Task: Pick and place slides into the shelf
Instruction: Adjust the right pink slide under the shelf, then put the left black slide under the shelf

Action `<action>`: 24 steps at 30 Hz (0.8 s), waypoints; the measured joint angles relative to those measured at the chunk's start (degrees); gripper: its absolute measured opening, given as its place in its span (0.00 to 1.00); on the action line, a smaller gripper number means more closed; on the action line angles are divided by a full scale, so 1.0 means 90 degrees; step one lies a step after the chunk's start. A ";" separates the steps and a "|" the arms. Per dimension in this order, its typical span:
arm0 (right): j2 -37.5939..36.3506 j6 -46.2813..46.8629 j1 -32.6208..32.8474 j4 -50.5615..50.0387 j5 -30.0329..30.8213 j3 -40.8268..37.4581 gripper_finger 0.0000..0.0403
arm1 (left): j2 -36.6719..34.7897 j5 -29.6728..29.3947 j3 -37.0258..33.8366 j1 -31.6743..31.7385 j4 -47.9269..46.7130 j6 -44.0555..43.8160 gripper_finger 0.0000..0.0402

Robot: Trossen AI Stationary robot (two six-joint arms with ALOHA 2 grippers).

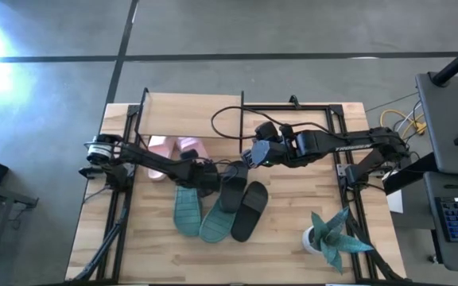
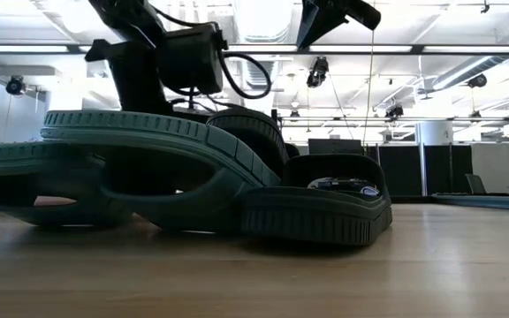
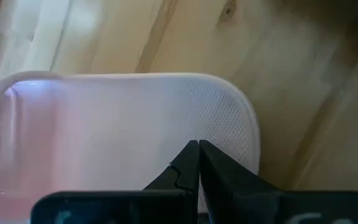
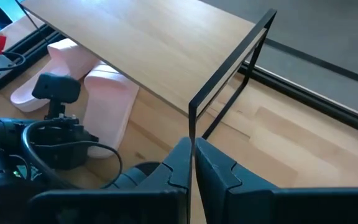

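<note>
A potted plant [image 1: 329, 236] stands near the wooden table's [image 1: 293, 230] right front corner.

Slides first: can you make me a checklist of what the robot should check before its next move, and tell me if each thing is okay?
1. Left gripper empty: ok, fingers shut on nothing, above a pink slide.
2. Right gripper empty: ok, shut, holding nothing, facing the shelf.
3. Pink slides at the shelf: ok, partly under its top board.
4. Teal slides put away: not ok, on the table.
5. Black slides put away: not ok, beside the teal ones.
6. Room left under the shelf: cannot tell.
</note>
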 joint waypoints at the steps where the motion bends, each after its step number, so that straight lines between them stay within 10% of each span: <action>1: 0.0000 -0.0002 0.0000 0.0000 0.0003 0.0000 0.03 | -0.0017 0.0025 0.0000 -0.0002 -0.0152 -0.0042 0.00; 14: 0.0000 -0.0004 0.0000 0.0000 0.0022 -0.0002 0.03 | -0.0295 -0.0143 -0.0043 0.0001 -0.2468 -0.0979 0.00; 24: 0.0000 -0.0014 0.0002 -0.0020 0.0022 -0.0052 0.03 | -0.1164 -0.0388 0.0279 -0.0223 -0.1947 -0.1227 0.00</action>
